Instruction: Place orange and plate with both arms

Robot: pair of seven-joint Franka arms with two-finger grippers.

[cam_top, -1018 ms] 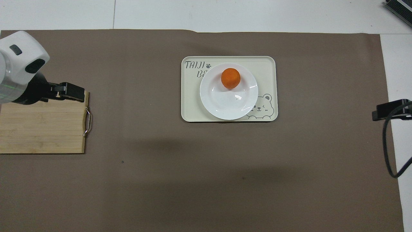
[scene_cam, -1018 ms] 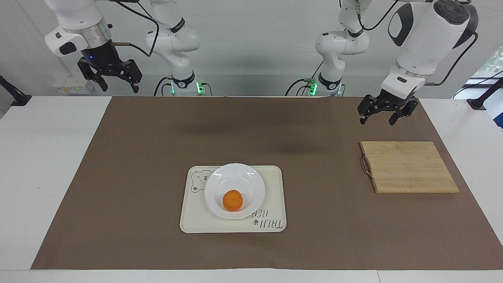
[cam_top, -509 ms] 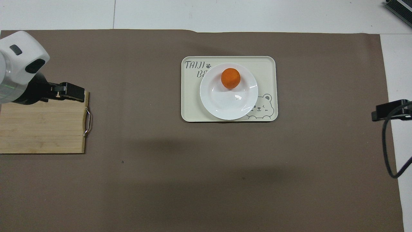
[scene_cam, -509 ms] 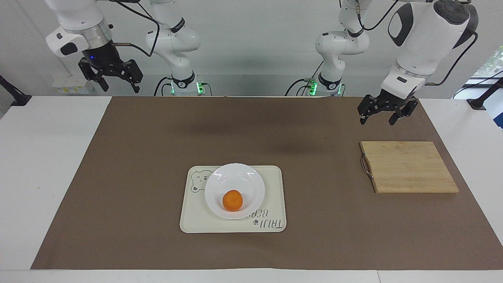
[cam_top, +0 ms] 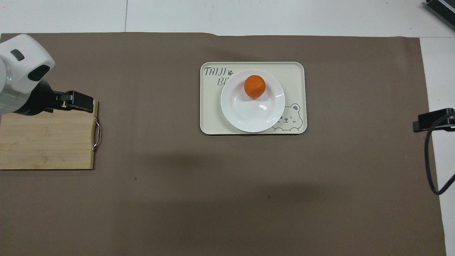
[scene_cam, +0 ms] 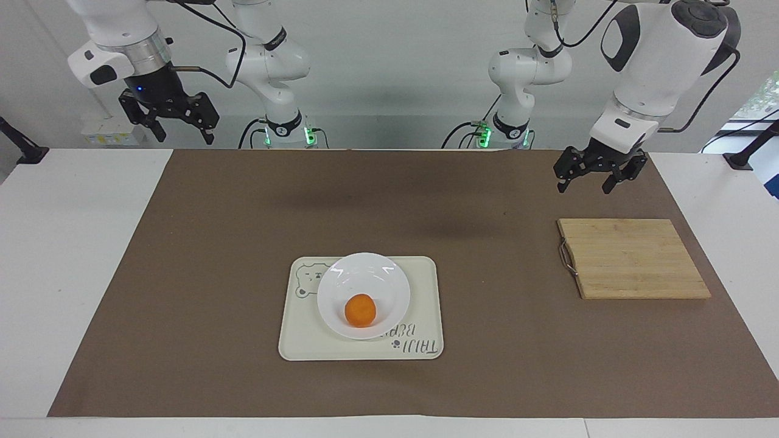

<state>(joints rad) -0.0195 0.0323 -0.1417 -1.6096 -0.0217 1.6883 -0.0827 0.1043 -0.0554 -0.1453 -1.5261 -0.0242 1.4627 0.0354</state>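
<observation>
The orange lies in the white plate, on the part of the plate farther from the robots. The plate rests on a cream bear tray in the middle of the brown mat. In the overhead view the orange, plate and tray show the same. My left gripper is open and empty, raised over the mat by the cutting board; it also shows in the overhead view. My right gripper is open and empty, raised high at the right arm's end of the table, partly seen in the overhead view.
A wooden cutting board with a metal handle lies on the mat at the left arm's end; it also shows in the overhead view. The brown mat covers most of the white table.
My right gripper has not moved. The left arm, orange, plate and tray have not moved.
</observation>
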